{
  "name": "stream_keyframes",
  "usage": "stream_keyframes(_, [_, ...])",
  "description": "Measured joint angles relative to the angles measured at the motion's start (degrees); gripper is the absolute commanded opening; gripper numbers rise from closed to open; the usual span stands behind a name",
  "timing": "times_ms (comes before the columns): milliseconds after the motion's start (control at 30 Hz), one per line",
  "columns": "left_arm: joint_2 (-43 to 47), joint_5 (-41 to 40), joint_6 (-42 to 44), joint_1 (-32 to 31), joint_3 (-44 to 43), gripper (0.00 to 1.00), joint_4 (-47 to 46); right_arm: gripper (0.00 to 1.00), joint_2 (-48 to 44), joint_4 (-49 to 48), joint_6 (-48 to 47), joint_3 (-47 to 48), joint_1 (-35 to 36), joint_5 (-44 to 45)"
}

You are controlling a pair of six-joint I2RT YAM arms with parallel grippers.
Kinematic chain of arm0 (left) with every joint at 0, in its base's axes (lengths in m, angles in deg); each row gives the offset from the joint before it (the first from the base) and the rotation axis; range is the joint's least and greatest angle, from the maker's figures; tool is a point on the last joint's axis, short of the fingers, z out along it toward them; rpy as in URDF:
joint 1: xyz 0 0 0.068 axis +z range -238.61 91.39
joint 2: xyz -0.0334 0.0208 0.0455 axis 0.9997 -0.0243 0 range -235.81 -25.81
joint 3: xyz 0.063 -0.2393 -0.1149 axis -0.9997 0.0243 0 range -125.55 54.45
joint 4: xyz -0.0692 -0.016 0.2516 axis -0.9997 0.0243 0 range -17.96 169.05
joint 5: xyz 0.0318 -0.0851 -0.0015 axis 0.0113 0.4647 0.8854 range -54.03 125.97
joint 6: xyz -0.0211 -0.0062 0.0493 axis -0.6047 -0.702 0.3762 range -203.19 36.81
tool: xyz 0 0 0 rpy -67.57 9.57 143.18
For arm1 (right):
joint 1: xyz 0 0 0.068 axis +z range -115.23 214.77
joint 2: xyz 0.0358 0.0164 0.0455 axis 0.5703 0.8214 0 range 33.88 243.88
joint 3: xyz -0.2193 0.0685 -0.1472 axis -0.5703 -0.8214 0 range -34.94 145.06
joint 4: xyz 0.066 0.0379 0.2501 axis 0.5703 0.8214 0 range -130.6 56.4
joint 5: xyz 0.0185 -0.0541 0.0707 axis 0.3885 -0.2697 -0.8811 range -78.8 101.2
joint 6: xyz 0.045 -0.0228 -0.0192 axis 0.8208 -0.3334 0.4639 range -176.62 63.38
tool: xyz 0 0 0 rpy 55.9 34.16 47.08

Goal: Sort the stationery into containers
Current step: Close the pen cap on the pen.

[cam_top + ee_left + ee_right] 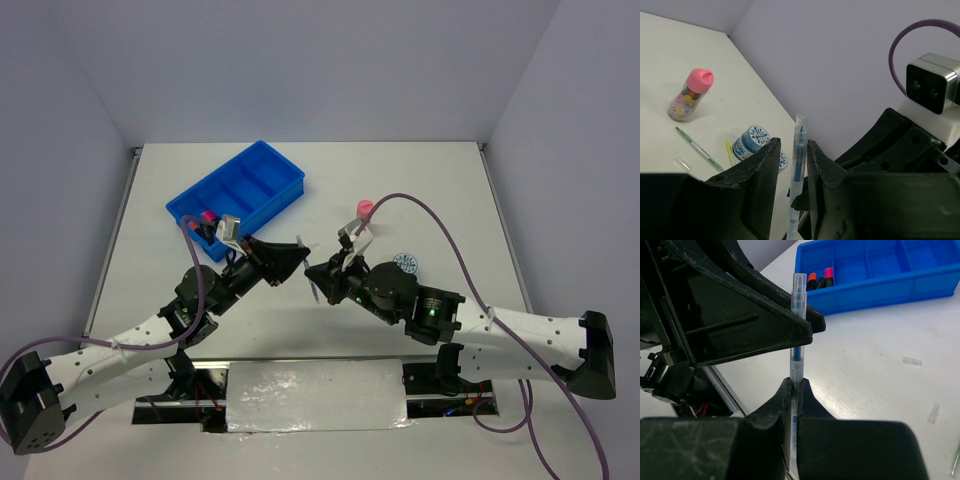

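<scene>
Passing a blue pen mid-air: behind the left gripper sits the blue tray (highlighters already lie in one compartment). Its fingers stand spread either side of the pen's upper barrel, seemingly not touching. Just beneath them the right gripper pinches the barrel tight. Should the right let go before the left clamps, the pen would likely drop to the table

Three pens — two highlighters, one bottle, one tray.
</scene>
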Motion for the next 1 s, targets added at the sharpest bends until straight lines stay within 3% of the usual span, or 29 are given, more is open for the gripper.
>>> stream_keyframes(133, [-0.2,1.7,0.2,0.0,0.0,0.35,0.0,0.0,0.0,-0.2,0.0,0.0,0.0,0.1])
stream_keyframes(167, [-0.3,2.2,0.2,0.0,0.0,0.24,0.0,0.0,0.0,-0.2,0.0,0.1,0.0,0.2])
stream_keyframes(233, [-0.6,3.1,0.8,0.0,-0.2,0.12,-0.3,0.0,0.0,0.3,0.0,0.4,0.0,0.4])
stream_keyframes(267, [-0.7,3.5,1.1,0.0,-0.3,0.0,-0.3,0.0,0.0,0.3,-0.1,0.4,0.0,0.4])
stream_keyframes(300, [-0.9,3.9,1.3,0.0,-0.6,0.0,-0.3,0.0,0.0,0.4,-0.1,0.5,0.0,0.5])
stream_keyframes(367, [-1.0,4.5,2.2,0.1,-1.1,0.0,-0.1,0.17,0.0,0.4,-0.3,0.6,0.0,0.5])
stream_keyframes(433, [-1.1,5.3,3.0,0.2,-1.5,0.0,0.1,0.44,-0.2,0.2,-0.7,0.6,0.0,0.0])
stream_keyframes(500, [-1.1,7.2,4.1,0.1,-2.0,0.0,0.4,0.53,-0.6,-0.9,-1.1,0.6,0.0,-2.3])
stream_keyframes(567, [-0.9,9.3,5.6,0.1,-2.6,0.0,0.8,0.55,-1.2,-2.1,-1.7,0.6,0.0,-4.5])
stream_keyframes(667, [0.0,12.1,7.4,0.1,-3.8,0.0,1.2,0.32,-2.0,-3.0,-2.3,0.5,0.0,-6.3])
stream_keyframes(700, [0.5,13.0,8.1,0.1,-4.3,0.0,1.2,0.2,-2.2,-3.3,-2.4,0.4,-0.1,-6.4])
stream_keyframes(767, [1.7,14.0,9.2,0.1,-4.7,0.0,1.4,0.18,-2.5,-4.1,-2.6,0.3,-0.3,-6.8])
stream_keyframes(867, [2.9,14.7,10.3,0.1,-4.8,0.0,1.5,0.26,-2.6,-5.2,-2.5,0.3,-0.2,-7.8])
stream_keyframes(933, [2.9,15.1,10.3,0.1,-4.8,0.0,1.4,0.03,-2.6,-5.3,-2.8,0.3,-0.2,-8.3])
stream_keyframes(967, [3.0,15.2,10.4,0.1,-4.8,0.0,1.4,0.0,-2.6,-5.3,-2.9,0.3,-0.2,-8.4])
stream_keyframes(1000, [3.0,15.3,10.5,0.1,-4.8,0.13,1.4,0.0,-2.6,-5.3,-2.9,0.3,-0.2,-8.4])
